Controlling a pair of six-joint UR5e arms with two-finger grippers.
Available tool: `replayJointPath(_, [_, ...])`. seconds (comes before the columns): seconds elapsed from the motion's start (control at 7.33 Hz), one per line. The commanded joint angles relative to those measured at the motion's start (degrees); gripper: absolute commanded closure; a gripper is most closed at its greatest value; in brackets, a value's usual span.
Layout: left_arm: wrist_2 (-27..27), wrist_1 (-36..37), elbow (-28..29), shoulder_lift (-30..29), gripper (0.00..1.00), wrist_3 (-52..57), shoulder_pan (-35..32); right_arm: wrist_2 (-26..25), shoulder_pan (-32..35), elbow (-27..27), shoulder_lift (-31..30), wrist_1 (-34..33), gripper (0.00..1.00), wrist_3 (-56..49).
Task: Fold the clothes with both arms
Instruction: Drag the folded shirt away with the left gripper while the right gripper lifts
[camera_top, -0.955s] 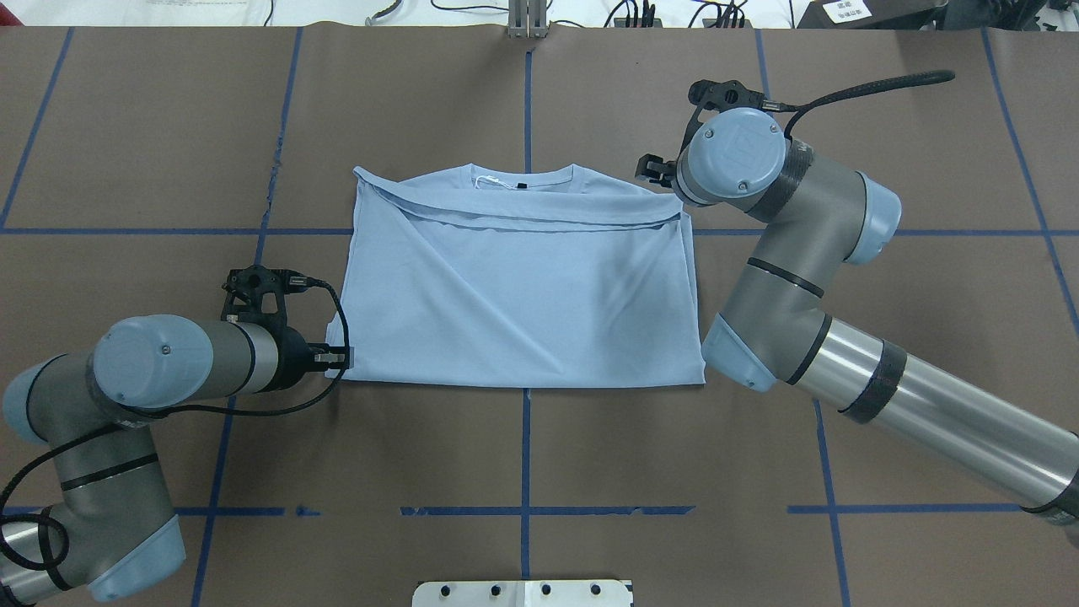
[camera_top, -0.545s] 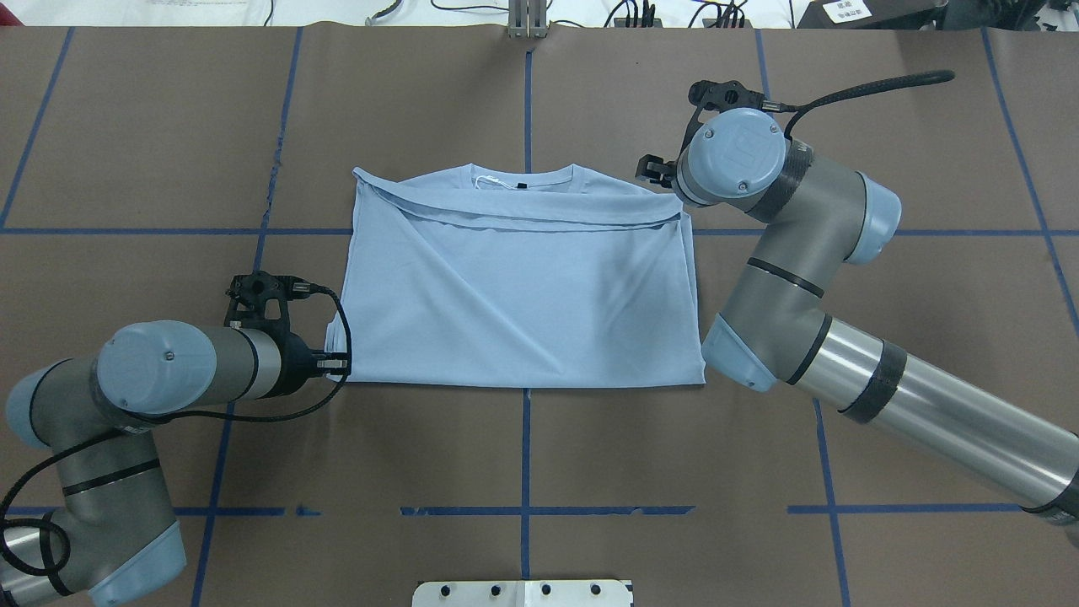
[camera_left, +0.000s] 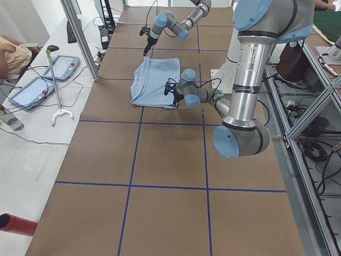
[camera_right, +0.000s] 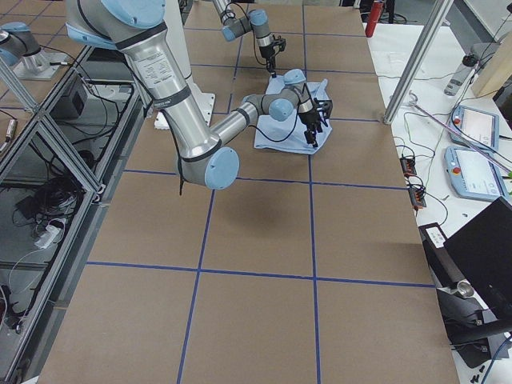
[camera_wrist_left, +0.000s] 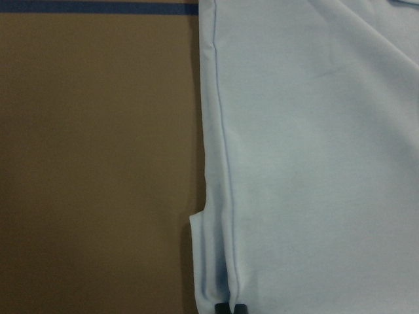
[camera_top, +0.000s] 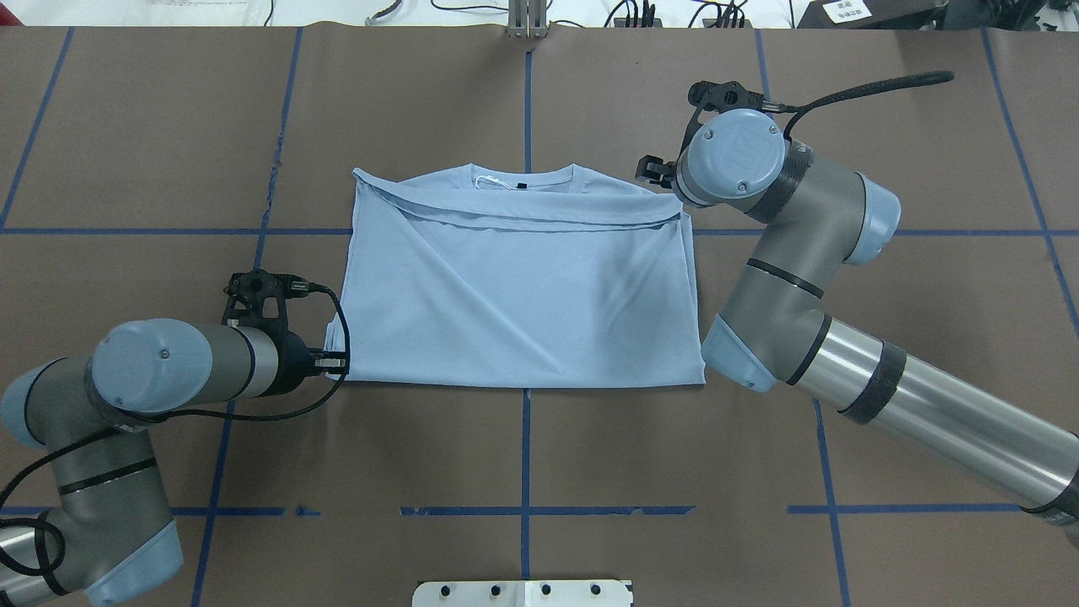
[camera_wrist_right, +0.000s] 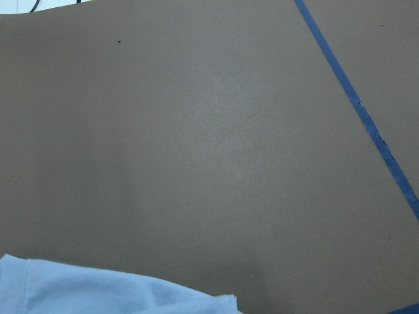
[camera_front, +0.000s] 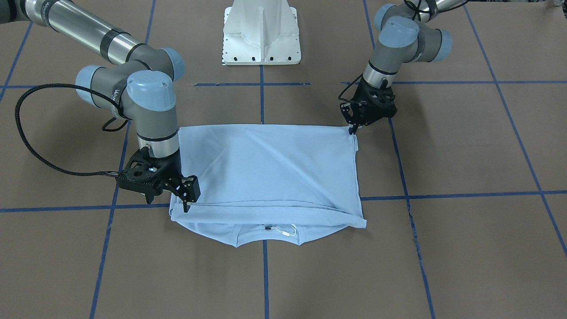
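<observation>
**Set at opposite corners for the next fold**

Nearest the robot, the left claw (camera_top: 340,363) lay low at the near left corner of the shirt (camera_top: 523,303). It was narrowed onto the doubled edge there. Its wrist camera showed the dark tips close together with the seam running between them, so it appeared to be pinching that corner, probably to carry it across.

The shirt lay flat in the middle of the tabletop (camera_top: 523,472), over a crossing of blue tape (camera_top: 524,455). It was thin, light blue, matte and limp. Its lower part was turned up over the chest, making a near rectangle that hid any print. Shallow diagonal creases ran across the top layer, and the turned-up edge sagged in a soft line just short of the neck.

Beyond that edge showed the round collar (camera_top: 523,173) with its small white tag (camera_top: 487,180).

Farthest out, the right claw (camera_front: 186,201) pointed down at the far right corner, by the shoulder, held a little way above the cloth. It was wide open. Its own camera saw mostly bare brown tabletop and a sliver of blue. With the arms at diagonal corners, the limp cloth could be kept taut when lifted.
</observation>
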Motion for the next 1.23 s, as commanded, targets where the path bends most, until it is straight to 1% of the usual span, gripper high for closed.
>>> replayJointPath(0.0, [-0.1, -0.4, 8.7, -3.8, 1.0, 12.9, -11.3, 0.0, 0.0, -0.1, 0.0, 0.1, 0.0, 0.1])
replayJointPath(0.14, [-0.2, -0.4, 18.0, -11.0, 1.0, 18.5, -16.6, 0.0, 0.0, -0.1, 0.0, 0.1, 0.0, 0.1])
replayJointPath(0.27, [-0.1, -1.9, 29.6, -18.9, 1.0, 20.6, -19.7, -0.1, 0.0, -0.1, 0.0, 0.1, 0.0, 0.1])
replayJointPath(0.41, [0.0, -6.7, 41.8, -26.7, 1.0, 21.0, -21.0, -0.1, -0.1, 0.1, 0.2, 0.1, 0.0, 0.4])
replayJointPath(0.55, [2.3, -10.0, 50.0, -31.5, 1.0, 21.3, -21.7, 0.0, -0.1, 0.6, 0.3, 0.1, 0.0, 0.5])
replayJointPath(0.68, [3.5, -10.3, 50.7, -32.0, 1.0, 22.6, -22.2, -0.1, -0.2, 1.2, 0.2, 0.1, 0.0, 0.7])
replayJointPath(0.82, [3.4, -11.5, 49.8, -31.2, 0.03, 23.6, -22.5, -0.2, -0.9, 1.2, 0.5, 0.1, 0.0, 0.8])
replayJointPath(0.95, [2.2, -13.7, 46.2, -28.4, 0.0, 23.7, -22.5, -0.4, -2.3, 1.1, 1.0, 0.3, 0.0, 0.9])
replayJointPath(1.09, [-2.5, -13.9, 42.0, -26.8, 0.0, 23.6, -22.6, -0.6, -3.2, 0.1, 2.8, 1.7, 0.0, 4.8])
